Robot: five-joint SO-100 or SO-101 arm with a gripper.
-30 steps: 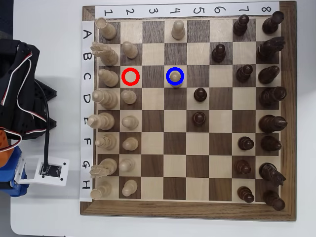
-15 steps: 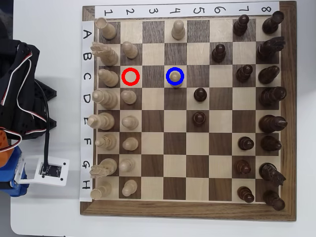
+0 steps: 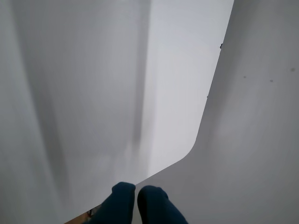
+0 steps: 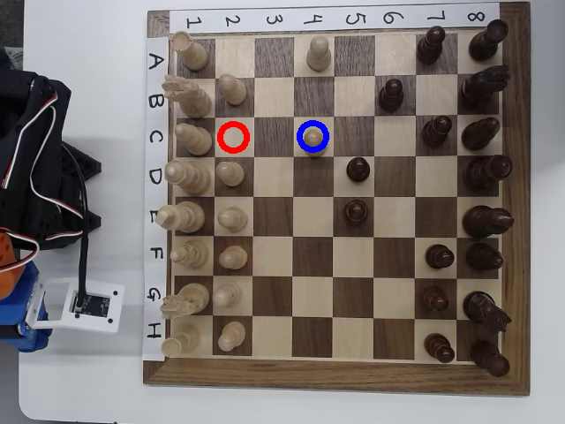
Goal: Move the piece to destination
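**No change; pawn on the blue-ringed square**

Overhead view matches both earlier frames: no piece displaced, arm parked in the same spot off the board's left edge, over the white desk.

Pawn stands upright on the light square under the blue ring, row C, column 4. Red ring marks the light square at C2, nothing on it.

Writing: paper strip along the board's top edge reads 1 to 8, left to right, digits turned sideways. Strip down the left edge reads A to H, top to bottom.

Light pieces fill columns 1 and 2 beside the left edge, one more light pawn at A4. Dark pieces crowd columns 7 and 8 by the right edge, with dark pawns out at B6, D5 and E5.

Wrist view: gripper enters from the bottom edge, dark blue fingertips pressed together, nothing between them. Beyond them only the desk's rounded corner.
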